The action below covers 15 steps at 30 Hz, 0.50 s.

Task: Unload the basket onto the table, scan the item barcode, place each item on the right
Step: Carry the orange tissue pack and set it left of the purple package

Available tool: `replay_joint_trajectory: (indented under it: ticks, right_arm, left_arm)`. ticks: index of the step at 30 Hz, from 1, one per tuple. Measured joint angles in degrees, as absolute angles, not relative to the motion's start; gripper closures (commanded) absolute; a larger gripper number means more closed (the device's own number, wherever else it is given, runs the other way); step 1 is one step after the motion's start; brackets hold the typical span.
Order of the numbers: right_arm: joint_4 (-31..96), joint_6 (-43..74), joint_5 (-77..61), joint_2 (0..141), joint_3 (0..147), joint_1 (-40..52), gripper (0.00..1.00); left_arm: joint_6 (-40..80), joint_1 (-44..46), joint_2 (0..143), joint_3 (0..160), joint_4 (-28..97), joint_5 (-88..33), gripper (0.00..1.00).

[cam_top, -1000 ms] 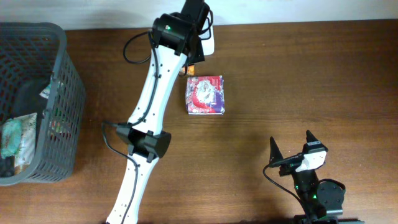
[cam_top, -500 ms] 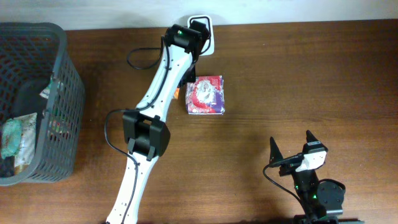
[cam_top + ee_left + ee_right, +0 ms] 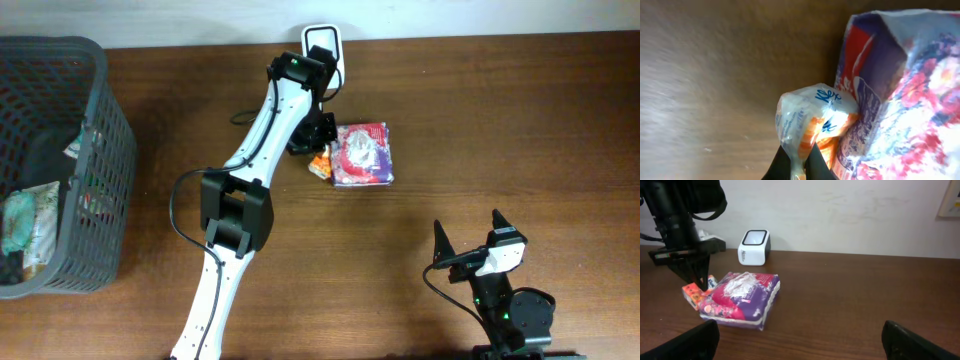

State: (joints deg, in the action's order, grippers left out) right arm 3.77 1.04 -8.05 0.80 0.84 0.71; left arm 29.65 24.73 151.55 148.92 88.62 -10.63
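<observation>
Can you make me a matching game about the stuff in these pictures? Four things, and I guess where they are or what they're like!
Things:
1. barcode scanner
2. basket
3. orange-and-white packet
4. right end effector

Descriptions:
A. pinched by the left end effector
B. wide open, holding nothing
C. grey, far left, stuff inside
D. white, farthest back

Pairs: 1-D, 2-C, 3-A, 4-B
</observation>
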Motion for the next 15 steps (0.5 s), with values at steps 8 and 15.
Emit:
replay_joint_trajectory:
  ticks: [8,15]
  right_arm:
    - [3.77,1.02,-8.05,0.8,0.84,0.71,0.01]
    - [3.77,1.04,-8.05,0.8,0.84,0.71,0.01]
  left_arm:
    - [31.14,24.01,151.55,148.92,87.26,-9.85,0.99]
    - [31.07,20.84,151.55,148.9,85.89,-3.95,0.91]
